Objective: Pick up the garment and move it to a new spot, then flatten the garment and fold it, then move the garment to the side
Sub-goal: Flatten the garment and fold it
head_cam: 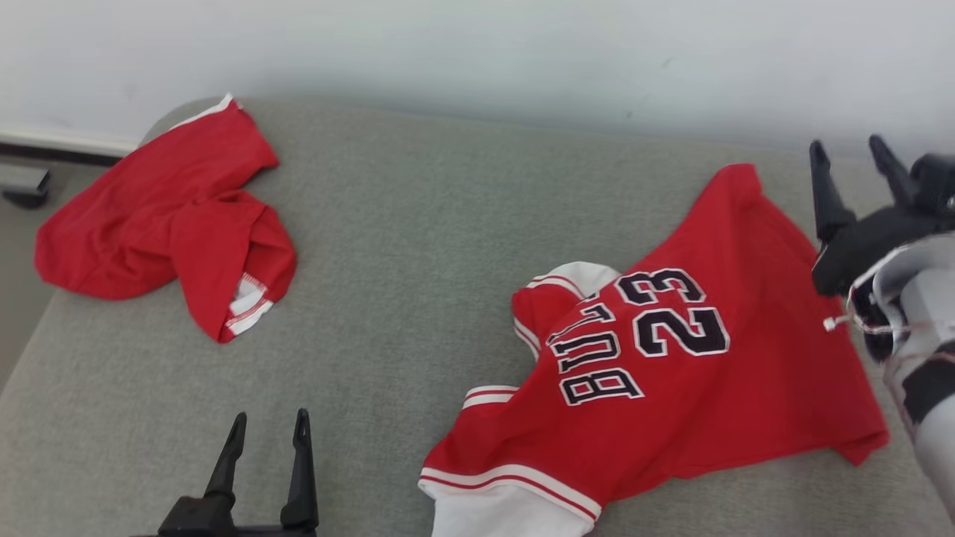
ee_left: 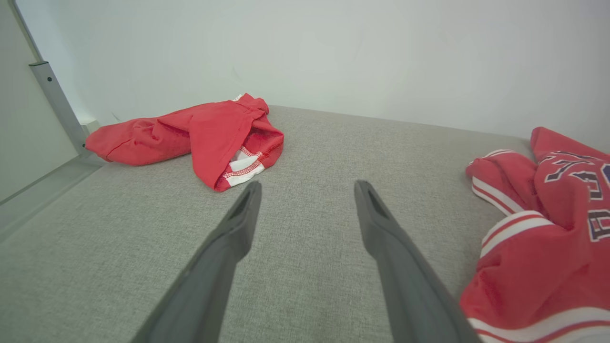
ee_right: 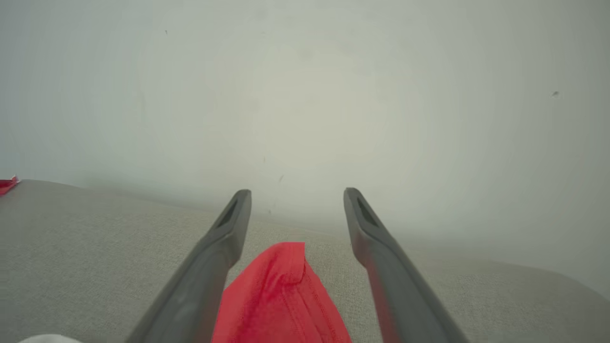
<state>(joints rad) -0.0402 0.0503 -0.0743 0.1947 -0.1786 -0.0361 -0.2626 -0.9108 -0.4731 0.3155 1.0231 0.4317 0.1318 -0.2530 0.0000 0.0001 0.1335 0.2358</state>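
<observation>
- Presently, at far left, red shorts (head_cam: 157,201) lie bunched at the left edge of the grey cushion (head_cam: 418,224), well apart from the task's garment. Hazard: they match it in colour, so a reach could go to the wrong piece.
- Left gripper (head_cam: 270,415): fingers apart, holding nothing, low over bare cushion between the two garments and touching neither. Hazard: a sideways reach toward the nearest trimmed sleeve may push the cloth along the cushion and bunch it rather than pinch it.
- Jersey (head_cam: 671,418): lies on the right half of the cushion, lettered side up and not flat. One sleeve is doubled over and the body is skewed, with creases along its right side. Its white-banded near corner sits close to the front edge. Hazard: folding in this state would lock the creases in, and a pull toward the front could slide that corner off.
- Right gripper (head_cam: 847,143): fingers apart, gripping nothing, with the jersey's far red corner lying well below them on the cushion. The cloth touches neither finger. Hazard: closing here may catch only the thin tip, which could slip free under the garment's weight.
</observation>
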